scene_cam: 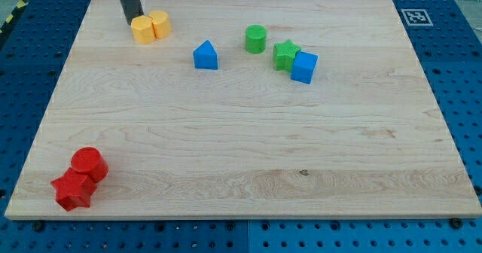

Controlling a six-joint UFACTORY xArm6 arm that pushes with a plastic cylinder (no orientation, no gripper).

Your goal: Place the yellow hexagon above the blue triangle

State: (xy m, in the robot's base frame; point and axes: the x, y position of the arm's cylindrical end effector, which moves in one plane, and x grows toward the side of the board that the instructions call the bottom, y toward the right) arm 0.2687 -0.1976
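Observation:
The yellow hexagon [141,29] sits near the board's top left, touching a second yellow block [160,23] on its right. My tip [129,19] is right at the hexagon's upper left edge. The blue triangle [205,56] stands to the right and a little lower, a short gap away from the yellow pair.
A green cylinder [256,39], a green star [285,54] and a blue cube [304,67] cluster right of the triangle. A red cylinder [89,164] and a red star [72,190] sit at the bottom left. A marker tag [415,16] is at the top right corner.

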